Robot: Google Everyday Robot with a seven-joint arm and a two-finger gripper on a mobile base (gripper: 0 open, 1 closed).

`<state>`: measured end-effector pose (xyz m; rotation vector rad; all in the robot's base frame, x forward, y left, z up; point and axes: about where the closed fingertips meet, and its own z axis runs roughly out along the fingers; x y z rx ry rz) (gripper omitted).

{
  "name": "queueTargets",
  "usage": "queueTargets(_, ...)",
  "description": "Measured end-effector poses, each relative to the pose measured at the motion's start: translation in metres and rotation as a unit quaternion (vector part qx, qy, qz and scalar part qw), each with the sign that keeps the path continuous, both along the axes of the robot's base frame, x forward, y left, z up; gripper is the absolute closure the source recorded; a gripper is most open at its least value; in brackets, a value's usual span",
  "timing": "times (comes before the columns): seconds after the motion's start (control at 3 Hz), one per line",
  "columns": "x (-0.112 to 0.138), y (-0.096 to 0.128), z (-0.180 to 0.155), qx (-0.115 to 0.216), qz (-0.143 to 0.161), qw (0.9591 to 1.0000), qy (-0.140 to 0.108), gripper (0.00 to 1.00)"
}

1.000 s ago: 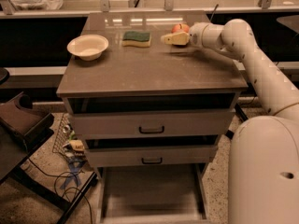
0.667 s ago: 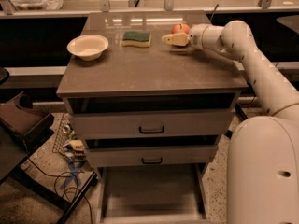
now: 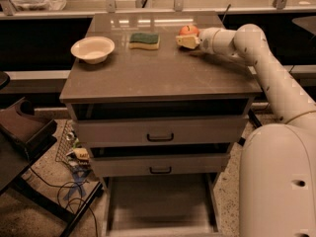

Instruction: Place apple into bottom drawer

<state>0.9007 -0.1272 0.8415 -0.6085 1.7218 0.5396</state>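
The apple, small, round and red-orange, sits on the cabinet top at the far right, between the gripper's fingers. My gripper reaches in from the right at the end of the cream arm, low over the top and closing around the apple. The bottom drawer is pulled out at floor level below the two upper drawers, a wide flat tray with low walls and nothing in it.
A cream bowl stands at the top's left. A green-and-yellow sponge lies at the far middle. The two upper drawers with black handles are slightly open. My arm's body fills the right. Cables and a dark chair are on the left floor.
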Motion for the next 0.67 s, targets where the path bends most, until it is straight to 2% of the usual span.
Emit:
queueTargets(0.33,0.0005,0.0031,-0.0014,0.000,0.001,1.0000,0.001,0.90)
queueTargets(0.67,0.0009,0.0060,-0.0028,0.001,0.003,1.0000,0.002,1.00)
